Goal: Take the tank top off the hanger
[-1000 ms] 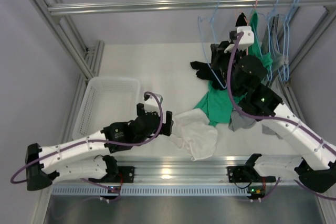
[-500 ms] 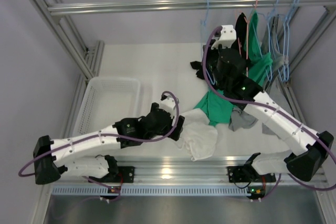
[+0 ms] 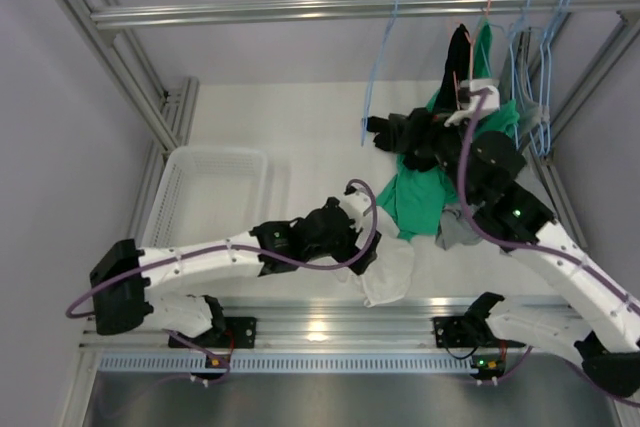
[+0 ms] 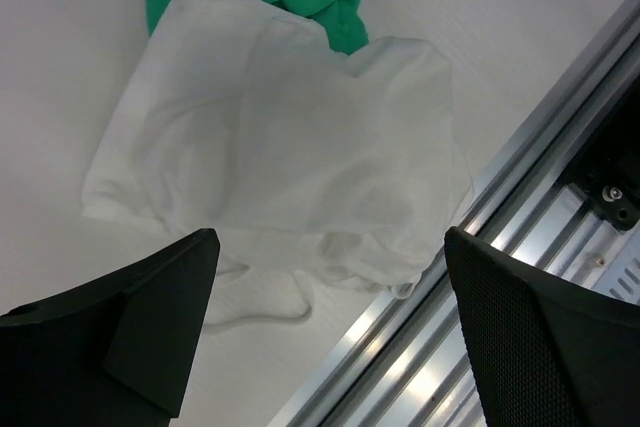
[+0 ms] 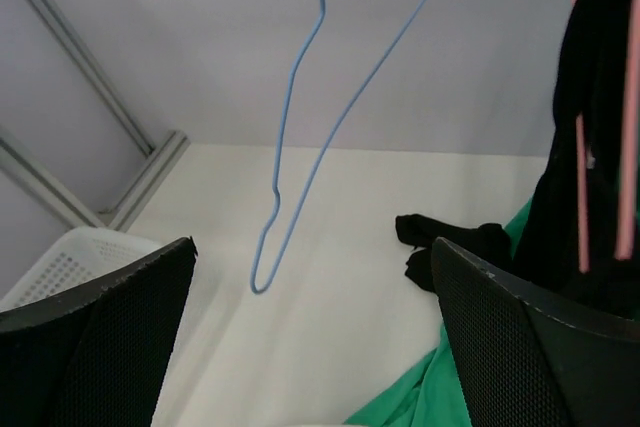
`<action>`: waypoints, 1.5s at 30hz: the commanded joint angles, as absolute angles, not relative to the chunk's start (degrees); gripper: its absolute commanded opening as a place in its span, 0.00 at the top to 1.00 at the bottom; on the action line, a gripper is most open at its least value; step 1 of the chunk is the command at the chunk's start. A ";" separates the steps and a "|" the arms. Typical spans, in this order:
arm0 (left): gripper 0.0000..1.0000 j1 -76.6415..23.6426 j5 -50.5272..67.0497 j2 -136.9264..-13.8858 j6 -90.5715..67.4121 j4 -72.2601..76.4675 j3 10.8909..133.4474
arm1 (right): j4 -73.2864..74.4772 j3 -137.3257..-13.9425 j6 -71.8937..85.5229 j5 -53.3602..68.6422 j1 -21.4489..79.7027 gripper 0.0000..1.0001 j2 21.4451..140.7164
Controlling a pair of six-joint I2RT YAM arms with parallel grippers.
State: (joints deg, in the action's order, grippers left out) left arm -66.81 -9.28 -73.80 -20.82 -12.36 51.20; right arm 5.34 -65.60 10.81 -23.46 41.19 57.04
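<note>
A black tank top (image 3: 458, 52) (image 5: 580, 157) hangs on a pink hanger (image 5: 628, 117) from the top rail, with a green garment (image 3: 485, 47) hanging right behind it. An empty blue hanger (image 3: 378, 67) (image 5: 320, 117) hangs free from the rail further left. My right gripper (image 5: 312, 247) is open and empty, raised just left of the black tank top and facing the blue hanger without touching it. My left gripper (image 3: 365, 252) (image 4: 330, 237) is open and hovers low over a crumpled white garment (image 3: 388, 267) (image 4: 280, 147) by the front rail.
Loose green (image 3: 415, 197), black (image 3: 400, 132) and grey (image 3: 458, 234) clothes lie on the table under the right arm. A white basket (image 3: 205, 197) stands at the left. More blue hangers (image 3: 530, 57) hang at the far right. The aluminium front rail (image 4: 540, 197) runs beside the white garment.
My right gripper has opened and let go of the blue hanger, which now hangs on the rail, and the arm has drawn back right. My left arm has moved right over the white garment.
</note>
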 commanded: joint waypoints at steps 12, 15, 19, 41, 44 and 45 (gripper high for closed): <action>0.09 -67.06 -12.19 -104.06 -21.44 -6.33 61.01 | 25.66 -63.10 11.87 -22.59 41.40 0.01 26.99; 0.59 -67.06 -17.47 -101.52 -23.11 -6.33 57.67 | 25.84 -62.67 11.69 -21.28 41.31 0.01 25.40; 1.00 -67.06 -22.22 -96.79 -23.29 -6.59 55.12 | 25.75 -62.23 11.51 -20.13 41.31 0.01 24.43; 1.00 -53.08 -61.46 -58.71 -27.77 -31.11 66.79 | 25.49 -64.33 9.76 -20.22 41.31 0.00 27.07; 1.00 -31.78 -45.13 -58.27 -29.53 -32.16 67.32 | 25.58 -64.86 10.11 -19.34 41.31 0.01 28.47; 1.00 -27.81 -39.43 -58.18 -31.36 -32.69 67.15 | 25.66 -65.12 10.28 -19.25 41.31 0.01 29.00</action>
